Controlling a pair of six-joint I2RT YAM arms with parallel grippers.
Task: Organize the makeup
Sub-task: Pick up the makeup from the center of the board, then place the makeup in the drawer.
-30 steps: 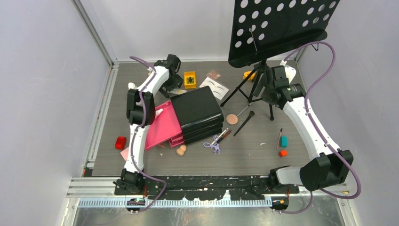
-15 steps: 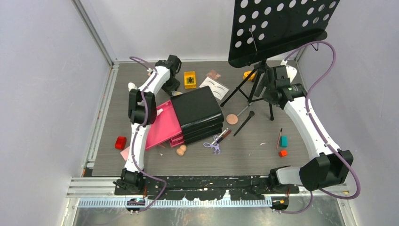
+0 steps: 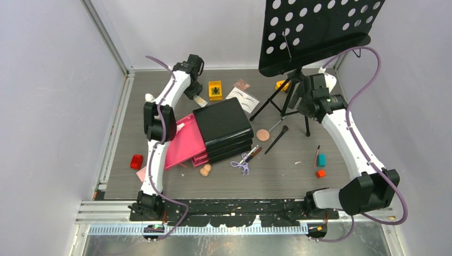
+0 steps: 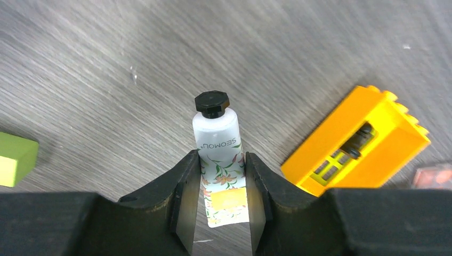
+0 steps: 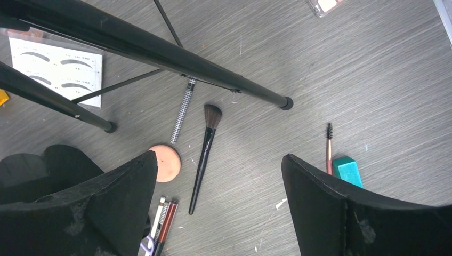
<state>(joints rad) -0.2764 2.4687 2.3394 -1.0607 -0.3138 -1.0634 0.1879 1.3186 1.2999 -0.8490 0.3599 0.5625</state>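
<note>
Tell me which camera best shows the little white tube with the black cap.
The left wrist view: the white tube fills the middle, pinched by the left gripper, its floral print and lettering readable. The top view shows only a pale sliver; the right wrist view shows none of it.

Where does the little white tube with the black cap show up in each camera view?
Top external: white tube just beyond the black chest's far left corner.
Left wrist: centre, gripped by the left pincer.
Right wrist: not in it.
Shared landmark: yellow block, right of the tube in both.
</note>
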